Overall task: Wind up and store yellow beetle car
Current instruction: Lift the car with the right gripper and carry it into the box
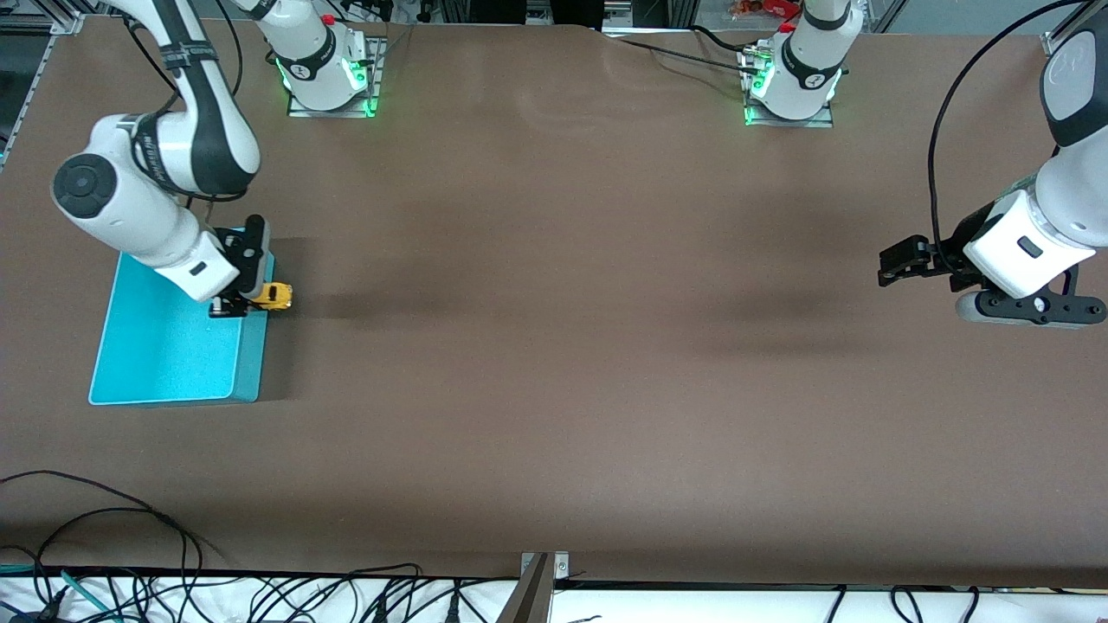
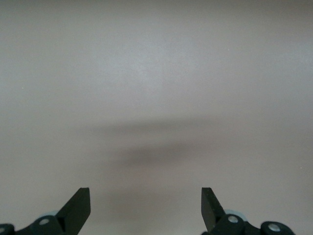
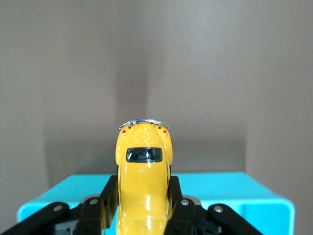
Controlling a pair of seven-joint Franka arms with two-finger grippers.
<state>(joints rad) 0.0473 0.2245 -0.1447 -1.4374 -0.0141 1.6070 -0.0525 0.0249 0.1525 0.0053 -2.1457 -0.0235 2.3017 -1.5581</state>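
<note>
One turquoise bin (image 1: 173, 346) is sitting at the right arm's end of the tabletop (image 1: 554, 346), nothing lying inside. Right gripper (image 1: 251, 298) is clamping its jaws on the yellow beetle car (image 1: 275, 296) over the bin's rim, car lying level, long axis pointing toward the left arm's end. Left gripper (image 1: 892, 264) is waiting over bare tabletop, jaws apart.

No legible text, label, brand name, number or sign appears in any view. The small round marks on the white collars of the two arm bases (image 1: 327, 62) cannot be read. The yellow beetle car (image 3: 144, 181) carries no readable marking.
</note>
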